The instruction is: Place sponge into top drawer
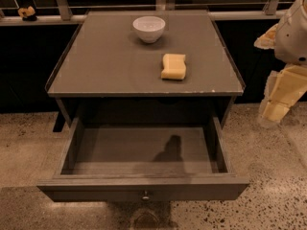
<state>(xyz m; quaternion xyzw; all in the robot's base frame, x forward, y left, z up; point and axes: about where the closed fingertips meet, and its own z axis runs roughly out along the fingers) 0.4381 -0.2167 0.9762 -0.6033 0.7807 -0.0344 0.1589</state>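
your pincer (275,112) is hanging off the right side of the bench (96,75), well apart from the sponge (173,66), and it is spread wide. the sponge is lying near the bench's front edge, above the open top drawer (192,188), so a glancing approach is risking knocking it to the floor or toward the bowl (149,28). you are counting one sponge, one bowl, one open drawer.

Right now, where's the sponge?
In the camera view the sponge lies on the table, right of centre near its front edge, below-right of the white bowl; the end effector hangs beyond the table's right side.
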